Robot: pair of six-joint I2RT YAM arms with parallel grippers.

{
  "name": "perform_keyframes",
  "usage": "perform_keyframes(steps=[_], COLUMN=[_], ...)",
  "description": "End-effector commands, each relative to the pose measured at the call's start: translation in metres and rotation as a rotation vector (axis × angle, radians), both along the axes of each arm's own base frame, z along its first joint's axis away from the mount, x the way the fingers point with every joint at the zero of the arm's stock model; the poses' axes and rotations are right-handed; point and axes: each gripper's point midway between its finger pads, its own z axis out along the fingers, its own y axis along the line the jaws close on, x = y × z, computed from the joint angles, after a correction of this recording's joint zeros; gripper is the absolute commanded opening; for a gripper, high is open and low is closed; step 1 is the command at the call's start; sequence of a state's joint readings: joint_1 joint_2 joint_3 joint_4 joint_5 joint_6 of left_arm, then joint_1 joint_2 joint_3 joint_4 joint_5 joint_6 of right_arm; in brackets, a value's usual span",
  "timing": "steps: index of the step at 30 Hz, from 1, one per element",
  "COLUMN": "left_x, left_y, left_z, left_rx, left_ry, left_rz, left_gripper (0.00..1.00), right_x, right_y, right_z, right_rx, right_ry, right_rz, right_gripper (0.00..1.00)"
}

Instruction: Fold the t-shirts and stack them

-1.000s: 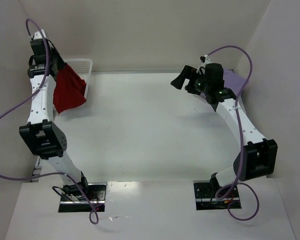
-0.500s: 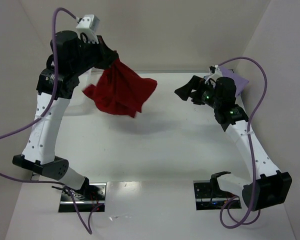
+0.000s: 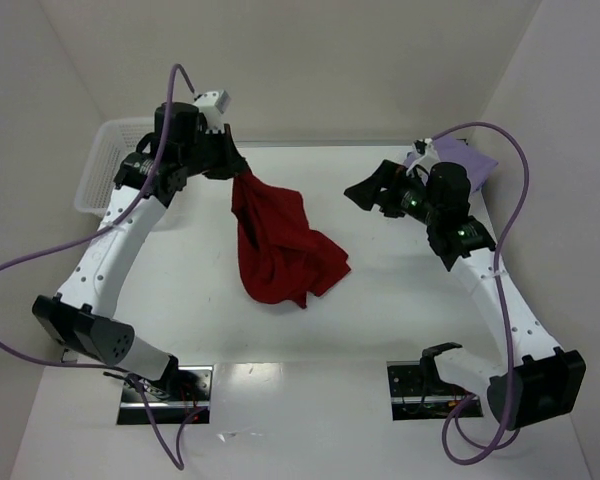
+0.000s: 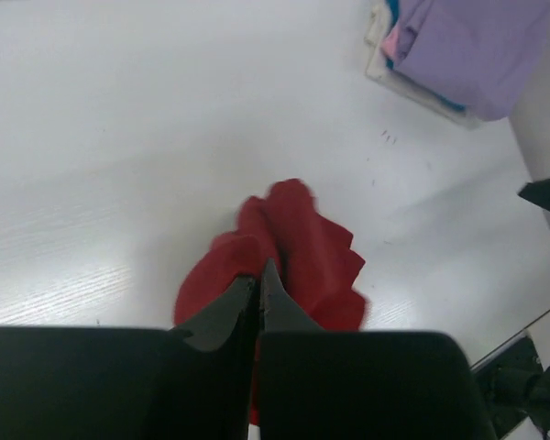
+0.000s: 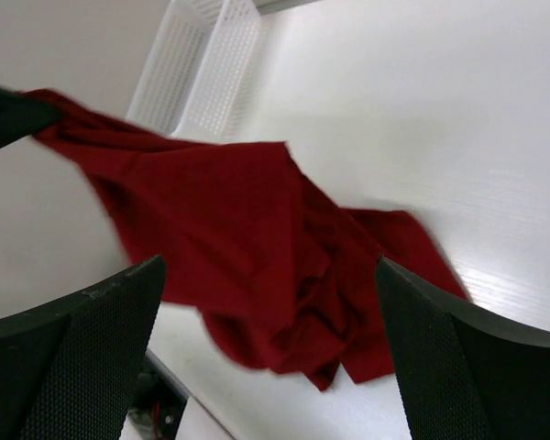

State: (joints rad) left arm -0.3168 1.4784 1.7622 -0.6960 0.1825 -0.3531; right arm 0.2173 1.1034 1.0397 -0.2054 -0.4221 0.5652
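My left gripper (image 3: 242, 170) is shut on the top of the dark red t-shirt (image 3: 278, 250), which hangs from it; the shirt's crumpled lower part lies on the table at centre. The left wrist view shows my shut gripper (image 4: 258, 275) over the red shirt (image 4: 312, 257). My right gripper (image 3: 365, 190) is open and empty, to the right of the shirt. In the right wrist view the red shirt (image 5: 257, 238) fills the space ahead of my open gripper (image 5: 270, 284). A folded lavender t-shirt (image 3: 472, 160) tops a stack at the far right; in the left wrist view this lavender shirt (image 4: 477, 46) shows pink and blue edges beneath.
A white mesh basket (image 3: 105, 165) stands at the far left edge of the white table (image 3: 400, 310); it also shows in the right wrist view (image 5: 197, 64). White walls enclose the table on three sides. The arm bases sit at the near edge.
My left arm swung from the basket out over the table with the red shirt, whose bottom now rests on the surface. My right gripper shifted slightly toward the near edge.
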Motion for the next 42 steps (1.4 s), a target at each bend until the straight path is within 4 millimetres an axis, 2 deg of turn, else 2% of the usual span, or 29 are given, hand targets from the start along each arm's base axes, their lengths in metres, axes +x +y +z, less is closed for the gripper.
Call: perform_keyframes(steps=[1,2,3,6,7,9,10,11,14,16,17,19,20,21,22,25,27,30,31,34,35,36,38,39,41,42], left_x=[0.027,0.030,0.033,0.036,0.038,0.039,0.039,0.037,0.035,0.035,0.032,0.033,0.035,0.035,0.036,0.040,0.044,0.045,0.044,0.041,0.041,0.040,0.038,0.036,0.036,0.036], left_y=[-0.012,-0.014,-0.017,-0.021,-0.023,-0.026,-0.026,-0.030,-0.032,-0.035,-0.038,-0.039,-0.038,-0.038,-0.036,-0.029,-0.008,0.008,0.008,0.014,0.014,0.014,0.010,0.008,0.004,0.004], left_z=[0.010,0.005,0.003,0.013,0.017,0.017,0.024,0.029,0.030,0.030,0.036,0.021,0.023,0.020,0.016,0.009,0.002,0.008,0.003,0.008,0.008,0.012,0.015,0.023,0.025,0.025], left_rx=[-0.096,-0.109,-0.119,-0.140,-0.147,-0.151,-0.163,-0.167,-0.196,-0.215,-0.220,-0.224,-0.223,-0.222,-0.222,-0.192,-0.156,-0.162,-0.164,-0.205,-0.217,-0.246,-0.278,-0.306,-0.317,-0.317], left_ry=[-0.074,-0.061,-0.053,-0.074,-0.081,-0.079,-0.087,-0.098,-0.079,-0.066,-0.084,-0.040,-0.052,-0.050,-0.041,-0.050,-0.061,-0.085,-0.072,-0.091,-0.086,-0.089,-0.089,-0.100,-0.101,-0.102], left_rz=[0.028,0.035,0.031,0.020,0.008,-0.002,0.001,-0.009,-0.009,0.011,0.006,0.037,0.049,0.068,0.089,0.171,0.291,0.382,0.387,0.433,0.438,0.446,0.433,0.427,0.406,0.406], left_gripper=[0.00,0.00,0.00,0.00,0.00,0.00,0.00,0.00,0.00,0.00,0.00,0.00,0.00,0.00,0.00,0.00,0.00,0.00,0.00,0.00,0.00,0.00,0.00,0.00,0.00,0.00], right_x=[-0.027,-0.027,-0.024,-0.031,-0.035,-0.035,-0.033,-0.039,-0.035,-0.025,-0.026,-0.019,-0.020,-0.009,-0.012,0.000,0.016,0.029,0.030,0.036,0.032,0.039,0.037,0.038,0.042,0.043], right_y=[0.036,0.043,0.049,0.080,0.097,0.111,0.118,0.130,0.148,0.154,0.160,0.169,0.175,0.177,0.181,0.196,0.201,0.207,0.207,0.226,0.235,0.233,0.248,0.249,0.252,0.253], right_z=[0.020,0.019,0.009,-0.004,-0.008,-0.011,-0.018,-0.017,-0.016,-0.009,-0.007,-0.002,0.002,0.007,0.007,0.018,0.021,0.015,0.021,0.004,0.001,-0.005,-0.018,-0.026,-0.033,-0.030], right_rx=[0.050,0.048,0.037,0.062,0.080,0.088,0.079,0.076,0.059,0.051,0.055,0.030,0.034,0.021,0.019,-0.007,-0.020,-0.028,-0.020,-0.035,-0.038,-0.056,-0.078,-0.093,-0.095,-0.085], right_ry=[-0.085,-0.089,-0.068,-0.033,-0.019,-0.014,-0.003,-0.006,-0.019,-0.040,-0.046,-0.081,-0.086,-0.100,-0.101,-0.128,-0.135,-0.109,-0.117,-0.083,-0.079,-0.071,-0.052,-0.037,-0.022,-0.032], right_rz=[0.127,0.135,0.134,0.198,0.238,0.235,0.237,0.257,0.259,0.232,0.246,0.237,0.246,0.218,0.220,0.182,0.117,0.085,0.084,0.108,0.125,0.095,0.108,0.109,0.098,0.097], right_gripper=[1.00,1.00,1.00,1.00,1.00,1.00,1.00,1.00,1.00,1.00,1.00,1.00,1.00,1.00,1.00,1.00,1.00,1.00,1.00,1.00,1.00,1.00,0.99,0.99,0.96,0.95])
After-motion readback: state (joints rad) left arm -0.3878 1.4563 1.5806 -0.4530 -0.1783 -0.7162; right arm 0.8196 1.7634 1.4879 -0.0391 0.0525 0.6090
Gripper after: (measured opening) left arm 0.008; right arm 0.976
